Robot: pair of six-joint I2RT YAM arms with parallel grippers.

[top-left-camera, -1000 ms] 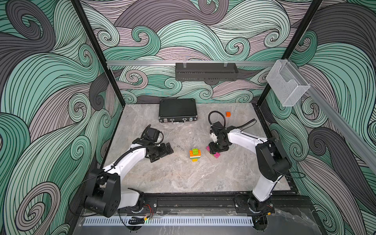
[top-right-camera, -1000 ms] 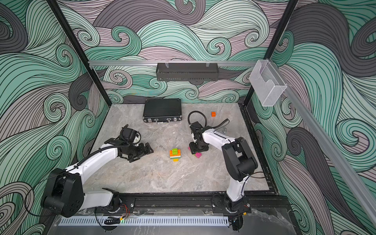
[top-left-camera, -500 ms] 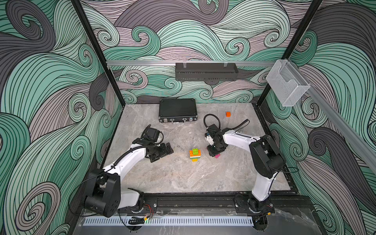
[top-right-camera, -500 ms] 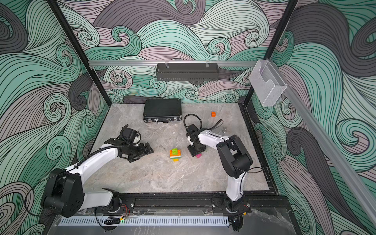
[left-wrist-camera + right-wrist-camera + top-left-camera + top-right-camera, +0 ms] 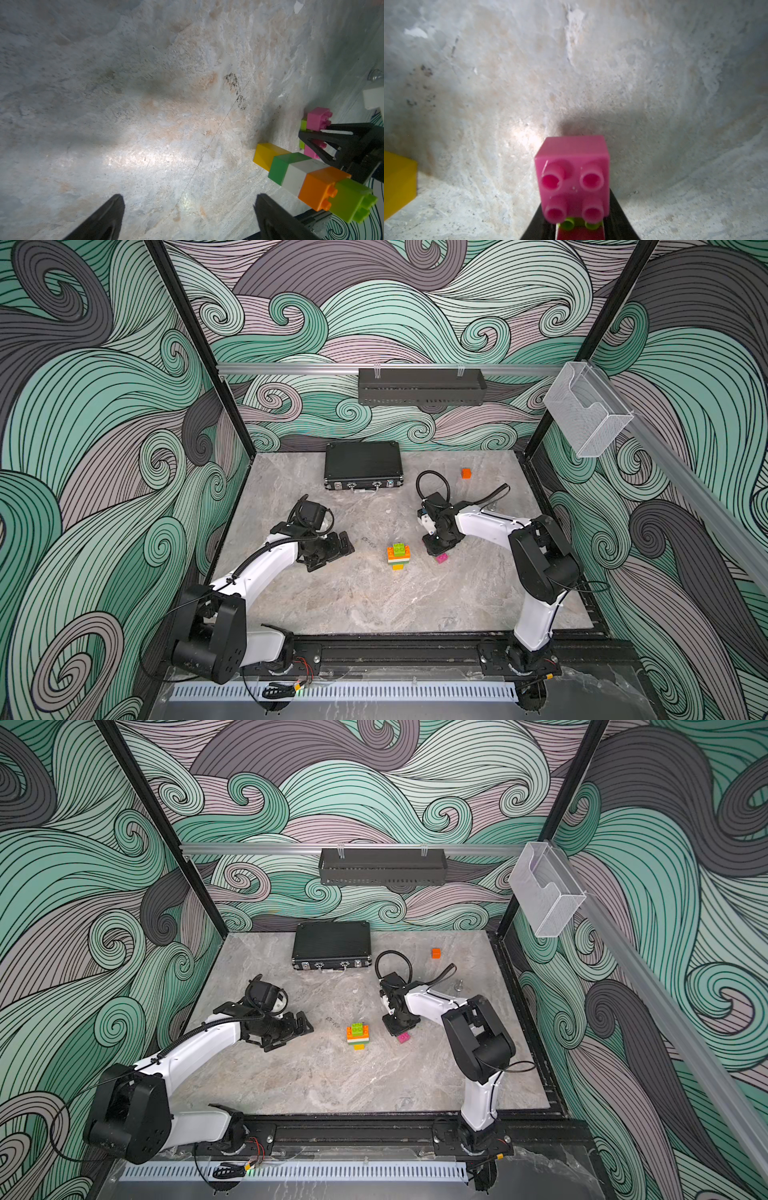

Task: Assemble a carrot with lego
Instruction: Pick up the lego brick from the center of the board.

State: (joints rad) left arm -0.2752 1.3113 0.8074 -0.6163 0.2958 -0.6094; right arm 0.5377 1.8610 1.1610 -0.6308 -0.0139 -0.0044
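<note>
Left hand (image 5: 189, 199) wide open, low over table (image 5: 374, 605). Right hand (image 5: 437, 548), centre-right, closed on pink-and-lime lego (image 5: 572, 178) beside standing carrot (image 5: 398, 556).

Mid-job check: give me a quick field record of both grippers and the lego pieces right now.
carrot stack: upright; yellow, dark green, white, orange, lime from the bottom up; no pink on it
right gripper: shut on pink-and-lime cluster, which looks to rest on the table beside the stack
left gripper: open, empty, apart from the stack
lone orange cube: far side, right of the black briefcase
status: pink top not yet attached
</note>
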